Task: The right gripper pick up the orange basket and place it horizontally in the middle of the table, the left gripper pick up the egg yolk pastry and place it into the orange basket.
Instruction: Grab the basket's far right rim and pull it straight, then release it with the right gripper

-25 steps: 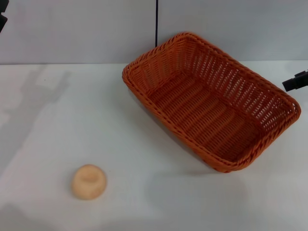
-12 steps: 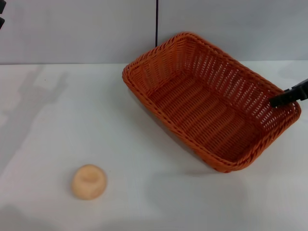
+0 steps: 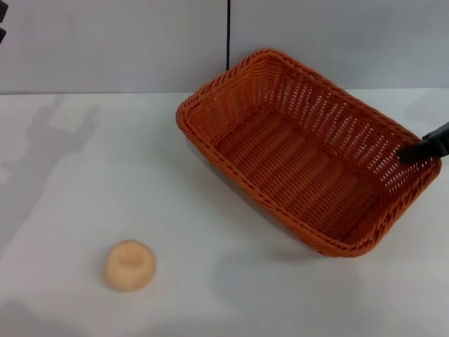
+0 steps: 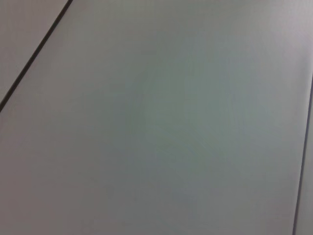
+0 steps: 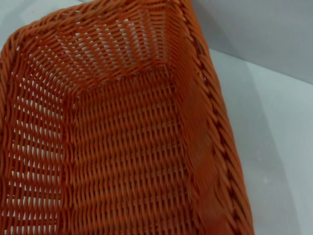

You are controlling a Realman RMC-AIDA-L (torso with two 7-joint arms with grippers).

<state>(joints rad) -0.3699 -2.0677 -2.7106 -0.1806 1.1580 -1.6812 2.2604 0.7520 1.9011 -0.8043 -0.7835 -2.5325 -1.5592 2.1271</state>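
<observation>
Fingers, right: the right gripper (image 3: pixel 410 152) comes in from the right edge of the head view, its dark tip at the right end of the far long wall of the orange basket (image 3: pixel 295 161), just inside the rim; whether its fingers are apart or clamped on the wall cannot be told.
Fingers, left: the left gripper (image 3: pixel 3 21) shows only as a dark sliver at the upper left edge of the head view, well apart from everything on the desk; its fingers cannot be seen.
Nearest thing: the egg yolk pastry (image 3: pixel 129 265) sits alone on the near left part of the desk (image 3: pixel 105 175), far from both grippers.
Farther back: the basket lies diagonally on the right half of the desk, its far corner toward the wall (image 3: pixel 112 42).
Right wrist view: the basket's woven floor and sloping sides (image 5: pixel 122 147) fill the frame, with bare desk (image 5: pixel 279 147) beside the rim.
Left wrist view: only a plain grey surface.
</observation>
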